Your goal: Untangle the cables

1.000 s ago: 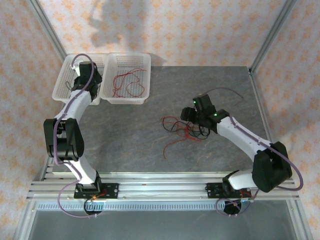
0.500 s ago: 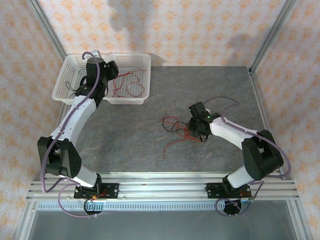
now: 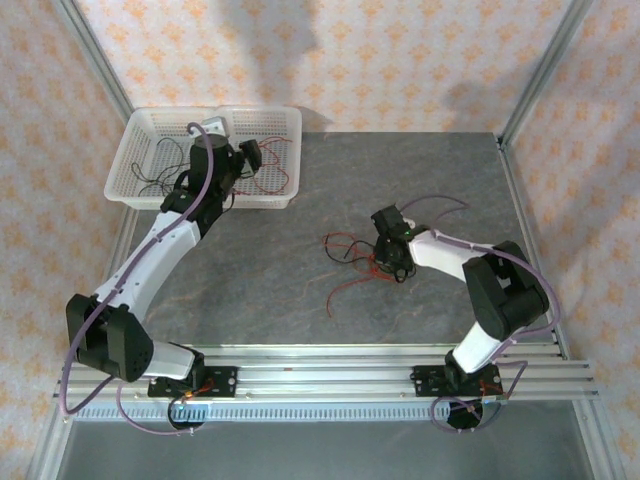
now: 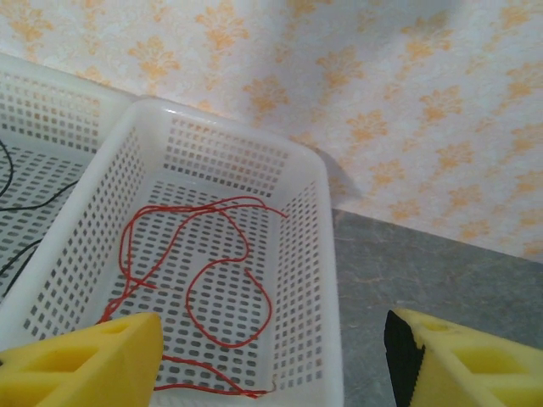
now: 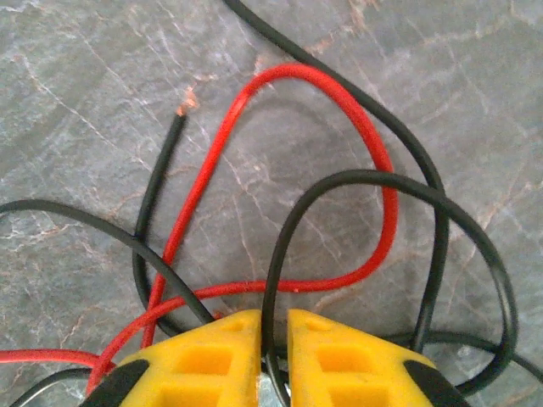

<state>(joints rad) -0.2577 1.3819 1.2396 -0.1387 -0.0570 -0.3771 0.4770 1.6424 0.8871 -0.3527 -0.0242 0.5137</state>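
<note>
**Right claw nips a black strand; sorting part done**

Right claw [image 3: 390, 266] [image 5: 273, 329] is down on the knot of cables [image 3: 358, 256] at the middle of the table [image 3: 300, 225], a little to the right. In the right wrist view its yellow fingers [image 5: 199, 348] are pressed almost together, and a black wire [image 5: 365, 174] loops round and runs down into the narrow slot between them, so it looks pinched on that strand. A red wire [image 5: 386, 195] arches through the same loop, and other black strands cross under it, so the two colours are plainly not parted here.

Left claw [image 3: 250, 158] [image 4: 271, 360] hangs spread wide with nothing between its fingers, above the near end of the right basket [image 3: 297, 150] [image 4: 307, 254] at the far left of the table. Loose red wires [image 3: 270, 172] [image 4: 212, 203] lie in that basket. The left basket [image 3: 120, 160] [image 4: 51, 102] beside it, touching it, holds thin black wires [image 3: 152, 182].

By my reading the job is partly done: some reds and blacks already lie sorted by colour in the baskets. What remains is the mixed clump on the table, with one red tail [image 3: 338, 298] trailing toward the near side. Each strand there has yet to be drawn free.
</note>
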